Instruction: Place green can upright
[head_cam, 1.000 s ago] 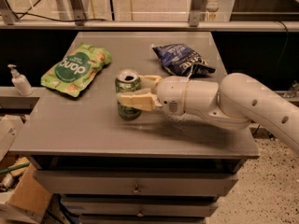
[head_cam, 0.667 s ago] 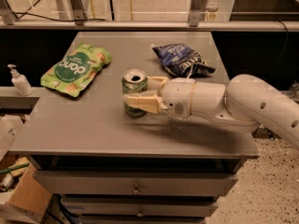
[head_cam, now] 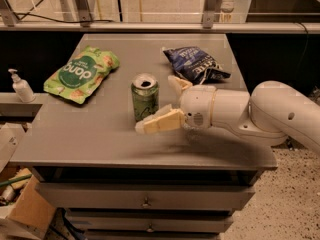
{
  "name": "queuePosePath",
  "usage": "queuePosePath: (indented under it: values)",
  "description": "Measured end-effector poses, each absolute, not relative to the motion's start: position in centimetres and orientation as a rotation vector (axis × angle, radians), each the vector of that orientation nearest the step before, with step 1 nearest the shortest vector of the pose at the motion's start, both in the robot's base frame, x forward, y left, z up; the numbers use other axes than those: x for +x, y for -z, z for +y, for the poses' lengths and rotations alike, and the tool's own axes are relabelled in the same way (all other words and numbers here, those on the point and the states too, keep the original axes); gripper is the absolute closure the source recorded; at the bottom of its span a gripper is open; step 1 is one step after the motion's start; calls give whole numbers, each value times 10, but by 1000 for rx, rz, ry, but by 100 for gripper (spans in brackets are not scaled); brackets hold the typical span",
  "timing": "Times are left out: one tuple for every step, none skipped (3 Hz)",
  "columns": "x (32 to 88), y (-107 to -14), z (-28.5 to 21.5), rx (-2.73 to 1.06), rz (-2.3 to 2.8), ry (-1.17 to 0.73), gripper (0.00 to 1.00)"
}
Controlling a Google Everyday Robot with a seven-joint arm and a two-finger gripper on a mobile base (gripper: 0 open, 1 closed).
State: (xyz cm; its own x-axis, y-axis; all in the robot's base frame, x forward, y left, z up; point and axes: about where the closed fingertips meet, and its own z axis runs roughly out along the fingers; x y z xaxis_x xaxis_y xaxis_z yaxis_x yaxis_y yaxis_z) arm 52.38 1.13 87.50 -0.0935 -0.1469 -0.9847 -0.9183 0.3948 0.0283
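The green can (head_cam: 145, 100) stands upright near the middle of the grey table (head_cam: 90, 134), its silver top with the opening facing up. My gripper (head_cam: 156, 104) reaches in from the right and is open. The near finger (head_cam: 159, 122) lies low in front of the can's base. The far finger (head_cam: 177, 84) sits just right of and behind the can. The fingers are spread wider than the can, and the far one does not touch it. The white arm (head_cam: 260, 114) stretches off to the right.
A flat green snack bag (head_cam: 80, 74) lies at the table's left. A dark blue snack bag (head_cam: 195, 64) lies at the back right, just behind my wrist. A white pump bottle (head_cam: 20, 86) stands on a ledge left of the table. Drawers are below the tabletop.
The fingers were shut on the can and have spread apart. The can shifted slightly right and now stands free while the wrist has drawn back a little to the right.
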Motion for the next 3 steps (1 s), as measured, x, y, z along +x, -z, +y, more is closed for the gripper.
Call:
queuePosePath:
  values:
    - [522,-885,-6,-989,1542,-829,0]
    - [517,-902,-43,-987,1537,-763,0]
    - [507,-910,-89,-957,1530,-716,0]
